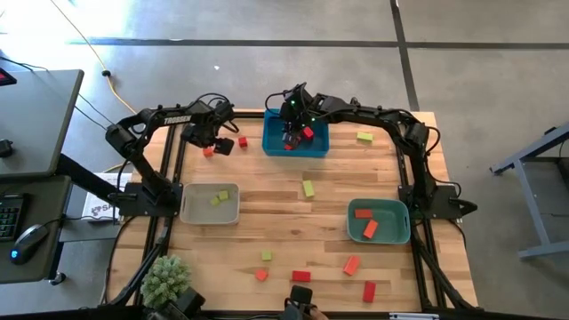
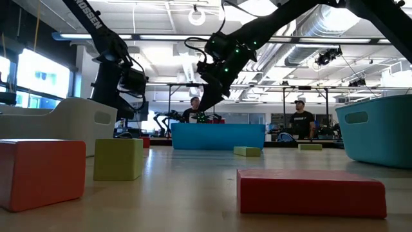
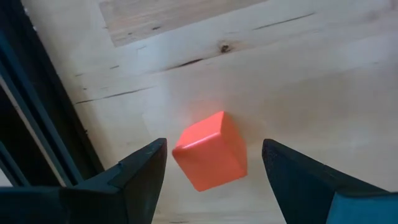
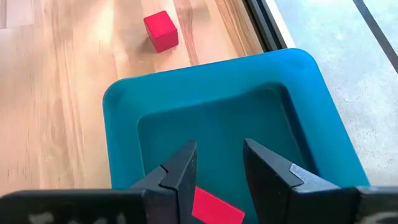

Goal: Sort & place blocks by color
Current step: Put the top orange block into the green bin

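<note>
Spanning the left arm, white "TROSSEN" lettering (image 1: 178, 110) — left gripper (image 3: 214, 165) wide open astride an orange-red cube (image 3: 211, 151); right gripper (image 4: 219, 165) slightly parted, empty, above the blue tray (image 4: 124, 99).

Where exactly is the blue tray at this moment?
In the high view the blue tray sits at the table's far edge, near the middle, directly under the right gripper, with two red blocks inside it.

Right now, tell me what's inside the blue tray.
Blue tray: two red blocks show, with the right gripper over it. The arm covers part of the tray floor in the high view.
</note>
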